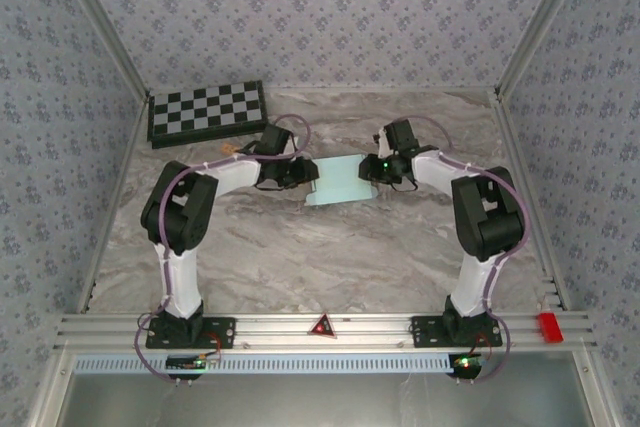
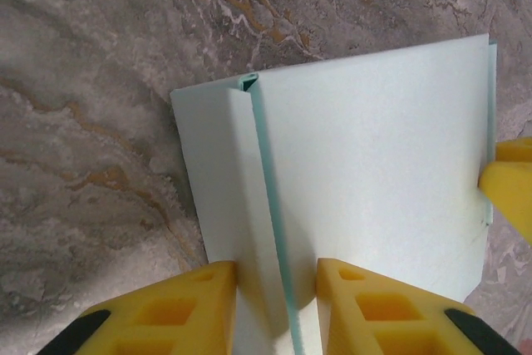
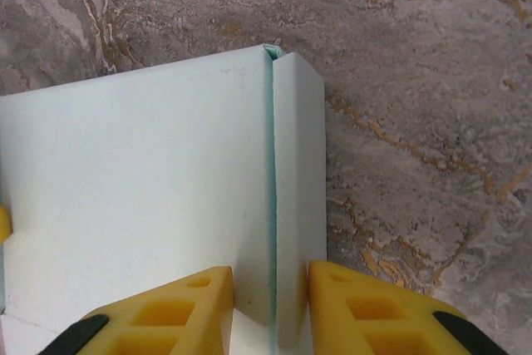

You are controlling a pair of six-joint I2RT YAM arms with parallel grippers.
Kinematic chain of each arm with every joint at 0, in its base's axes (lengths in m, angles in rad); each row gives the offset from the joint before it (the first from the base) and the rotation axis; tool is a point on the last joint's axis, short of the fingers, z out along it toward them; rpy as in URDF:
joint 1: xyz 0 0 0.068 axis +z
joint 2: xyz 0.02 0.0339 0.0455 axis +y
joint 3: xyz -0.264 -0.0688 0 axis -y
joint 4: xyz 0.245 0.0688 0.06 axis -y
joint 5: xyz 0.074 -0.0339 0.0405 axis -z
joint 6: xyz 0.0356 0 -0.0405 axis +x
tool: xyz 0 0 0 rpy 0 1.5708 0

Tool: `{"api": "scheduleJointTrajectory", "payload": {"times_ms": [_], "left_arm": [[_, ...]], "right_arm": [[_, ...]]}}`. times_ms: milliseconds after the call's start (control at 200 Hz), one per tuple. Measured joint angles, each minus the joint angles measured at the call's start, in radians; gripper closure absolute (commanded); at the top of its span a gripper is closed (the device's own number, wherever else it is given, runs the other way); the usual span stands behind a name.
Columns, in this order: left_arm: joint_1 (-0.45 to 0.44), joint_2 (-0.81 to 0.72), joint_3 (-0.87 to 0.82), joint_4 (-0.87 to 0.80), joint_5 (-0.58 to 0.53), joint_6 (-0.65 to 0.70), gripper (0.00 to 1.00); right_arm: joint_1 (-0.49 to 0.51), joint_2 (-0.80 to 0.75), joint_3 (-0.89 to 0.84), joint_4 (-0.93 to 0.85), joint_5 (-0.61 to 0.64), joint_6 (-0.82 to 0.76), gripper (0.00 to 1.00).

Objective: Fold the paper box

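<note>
**Side folds in hand, both ends at once**

The box lies flat on the table, and I take my bearings from it. My left gripper is at its left end and my right gripper at its right end. The checkerboard sits well off past its far left corner.

At each end a narrow strip is creased up along a straight line. My yellow fingers stand one on either side of that crease, and the right wrist view shows the same at the other end. Both pairs are drawn in close around the fold, with only a slim gap. I cannot tell whether the pads actually press the card or merely straddle it.

I judge the step to be setting the two end walls, with the task at an early-to-middle stage, since the main panel is still one flat sheet. The next move calls for opening the fingers to release the folds at both ends. The thin card should bend on its scored line and not buckle or skid across the table.

I can read no brand, label or writing on the box or on my fingers.
</note>
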Motion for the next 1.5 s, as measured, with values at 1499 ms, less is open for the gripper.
{"api": "scheduleJointTrajectory", "payload": {"times_ms": [1499], "left_arm": [[-0.052, -0.172, 0.113, -0.219, -0.230, 0.364, 0.35]], "right_arm": [[-0.002, -0.310, -0.120, -0.104, 0.113, -0.061, 0.56]]}}
